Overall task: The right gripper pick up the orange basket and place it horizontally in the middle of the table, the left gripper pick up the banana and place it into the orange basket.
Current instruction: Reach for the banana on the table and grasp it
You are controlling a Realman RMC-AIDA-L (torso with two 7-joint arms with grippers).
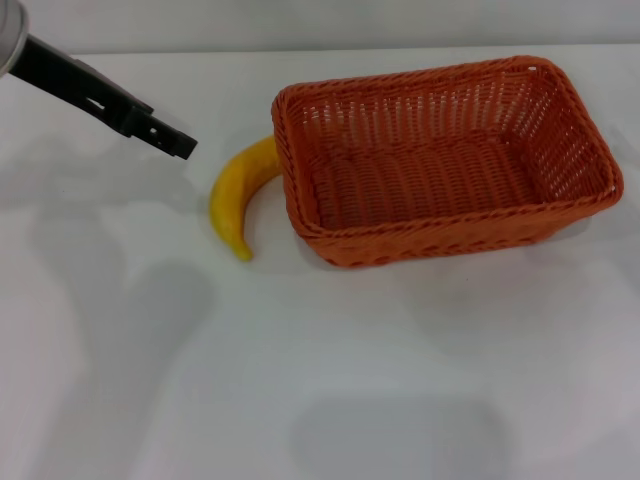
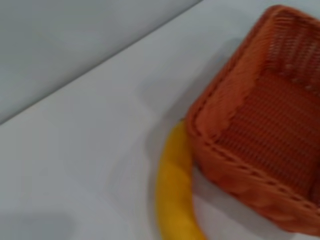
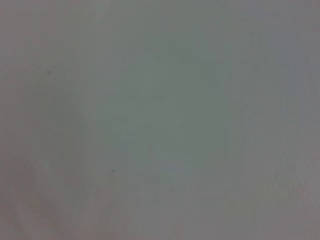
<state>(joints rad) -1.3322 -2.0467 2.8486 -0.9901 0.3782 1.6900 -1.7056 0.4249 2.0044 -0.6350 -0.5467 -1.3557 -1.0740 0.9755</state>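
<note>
The orange basket [image 1: 430, 243] lies lengthwise on the white table [image 1: 300, 390], right of centre, and nothing is in it. A yellow banana [image 1: 234, 201] lies on the table against the basket's left end, curving around its corner. My left gripper [image 1: 180, 143] hangs above the table at the upper left, a short way left of the banana and touching nothing. The left wrist view looks down on the banana [image 2: 175, 200] and the basket's near corner [image 2: 225, 155]. My right gripper is out of view; its wrist view shows only a plain pale surface.
A pale wall runs along the table's far edge [image 1: 200, 52]. Bare tabletop lies in front of the basket and to the left of the banana.
</note>
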